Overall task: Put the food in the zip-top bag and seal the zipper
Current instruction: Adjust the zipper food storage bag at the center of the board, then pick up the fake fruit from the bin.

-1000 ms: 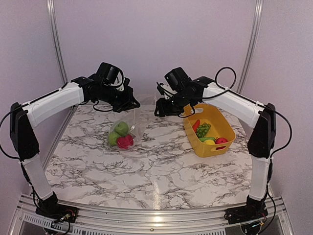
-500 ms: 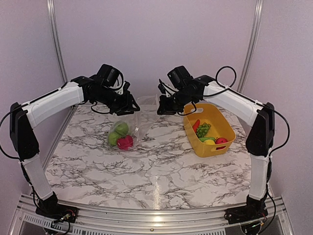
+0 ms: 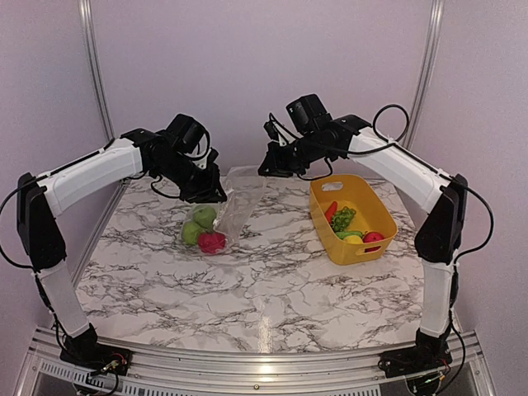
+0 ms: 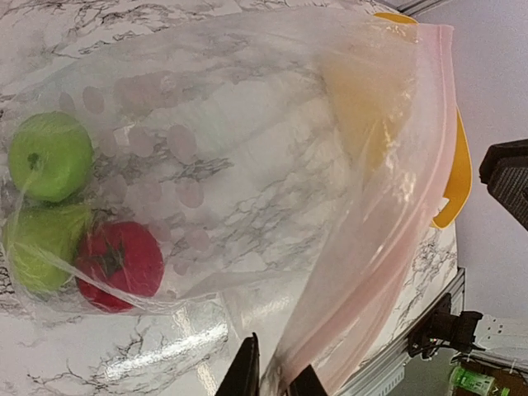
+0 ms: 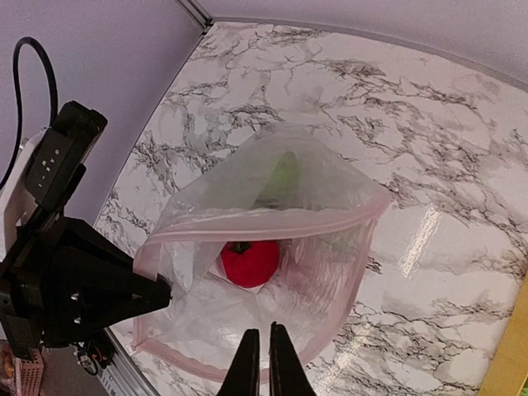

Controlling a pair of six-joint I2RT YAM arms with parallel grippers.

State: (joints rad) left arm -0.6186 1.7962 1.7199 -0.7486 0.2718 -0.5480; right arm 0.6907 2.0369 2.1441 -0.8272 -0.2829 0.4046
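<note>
1. The marble-patterned table [image 3: 272, 280] spreads out from the arm bases at the near edge.
2. Left of centre on it, the bottom of the zip-top bag [image 3: 239, 203] rests on the surface. Its upper part slants up and away toward the two grippers.
3. Three pieces of food sit bunched in the bag's low end. There is a green apple [image 4: 49, 155], a second green fruit [image 4: 41, 254] touching it, and a red tomato [image 4: 120, 262] pressed against that one.
4. To the right, well apart from the bag, stands a yellow basket [image 3: 356, 252]. It holds more food: a long red pepper [image 3: 331, 211], a green bunch of grapes [image 3: 343, 219], a yellow piece [image 3: 353, 239] and a red piece [image 3: 373, 238].
5. The left gripper [image 4: 276, 381] is farther back, over the bag. Its fingers stand narrow, with the bag's plastic edge caught between them near one end of the mouth.
6. The zipper [image 4: 412, 190], a pale pink strip, runs along the mouth away from that grip.
7. The right gripper [image 5: 264, 367] is farthest back, on the other side of the mouth. Its fingers are almost together and seem to pinch the rim, though the contact sits right at the edge of the wrist view.
8. Between the two grips the mouth gapes open, and the tomato shows through it.
</note>
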